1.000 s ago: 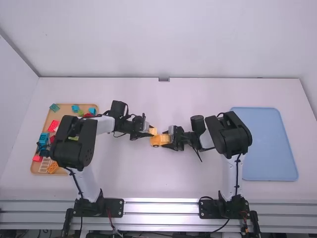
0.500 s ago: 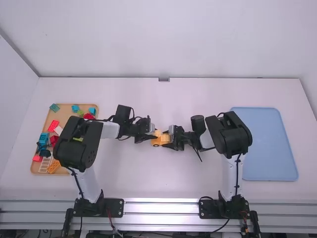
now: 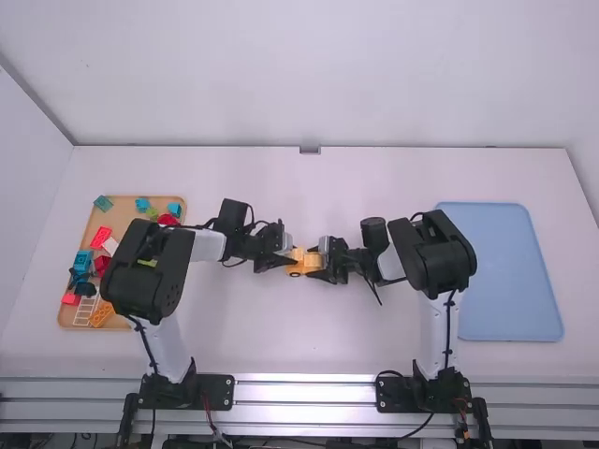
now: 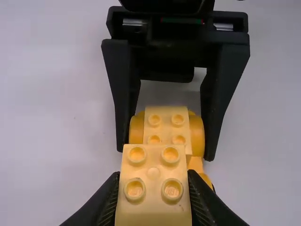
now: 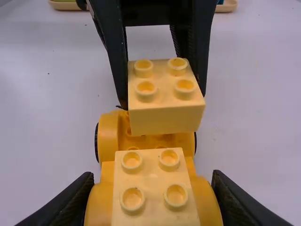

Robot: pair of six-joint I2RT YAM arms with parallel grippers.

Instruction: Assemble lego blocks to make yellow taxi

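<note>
Left claw [image 4: 153, 175] clamps a yellow block [image 5: 164, 94] over one end of the taxi base [image 5: 108, 136], itself clamped by right claw [image 5: 153, 176]. The block seems light, stiff plastic; best pinched by its sides.

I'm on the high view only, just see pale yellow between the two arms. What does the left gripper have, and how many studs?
Observer: The left gripper has a light yellow brick between its fingers, with four studs on top.

Operator: Is that brick down on the car body?

Observer: Can't tell if they touch. In the right wrist view, a few studs of the darker yellow car body, which the right gripper holds, show just past the brick's lower edge.
</note>
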